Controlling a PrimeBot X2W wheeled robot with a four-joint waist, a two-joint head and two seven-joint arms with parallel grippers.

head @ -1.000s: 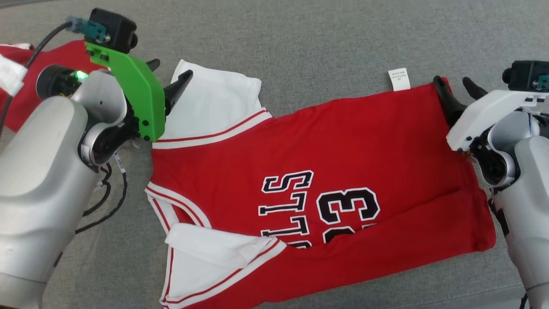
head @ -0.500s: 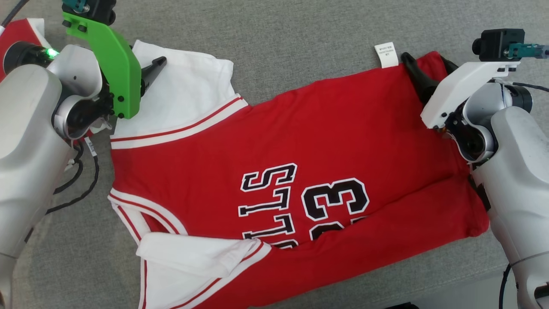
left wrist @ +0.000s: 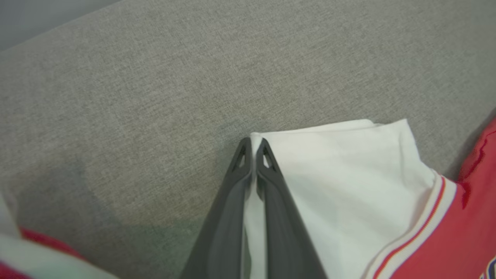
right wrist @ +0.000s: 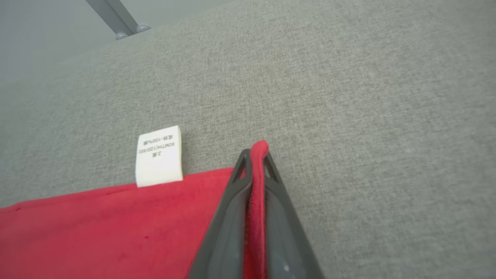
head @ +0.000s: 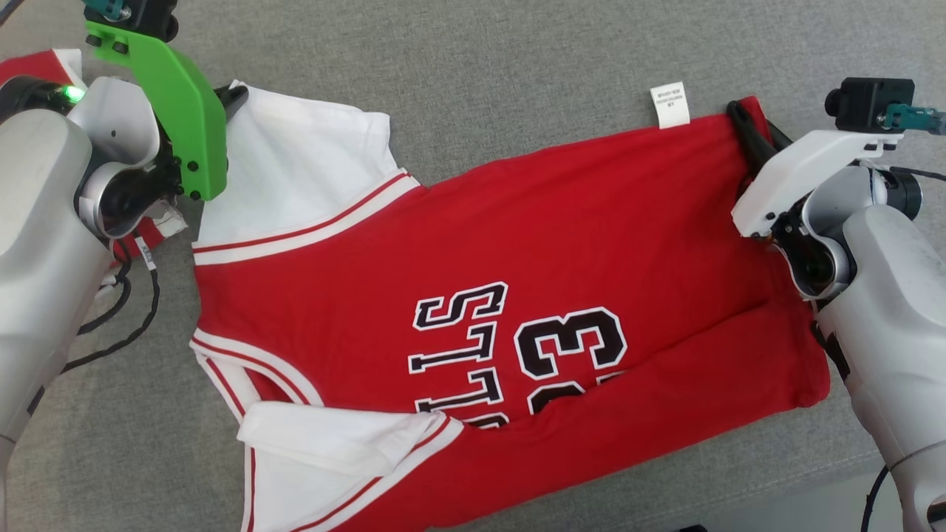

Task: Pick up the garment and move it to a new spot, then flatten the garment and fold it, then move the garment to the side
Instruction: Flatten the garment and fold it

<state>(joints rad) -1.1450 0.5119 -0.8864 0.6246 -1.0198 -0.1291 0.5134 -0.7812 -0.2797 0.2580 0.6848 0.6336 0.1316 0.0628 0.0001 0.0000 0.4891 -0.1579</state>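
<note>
The garment (head: pixel 473 273), a red jersey with white sleeves and black "33" lettering, lies spread on the grey surface, its near long edge folded over. My left gripper (head: pixel 235 94) is shut on the far corner of the white sleeve (left wrist: pixel 341 182); in the left wrist view the gripper (left wrist: pixel 254 142) pinches white cloth between its dark fingers. My right gripper (head: pixel 737 112) is shut on the garment's far red hem corner (right wrist: pixel 259 149), with the gripper (right wrist: pixel 254 155) squeezing a ridge of red cloth. A white care label (right wrist: pixel 159 155) sticks out of the hem beside it.
Grey fabric surface (head: pixel 517 66) extends beyond the jersey on the far side. Another red and white cloth (head: pixel 37 66) lies at the far left behind my left arm. A grey metal leg (right wrist: pixel 116 19) stands past the surface's far edge. The surface's near edge (head: pixel 850 473) runs at lower right.
Both grippers went from open to shut, the left on the white sleeve corner, the right on the red hem corner. The head view shifted between the earlier frames.
</note>
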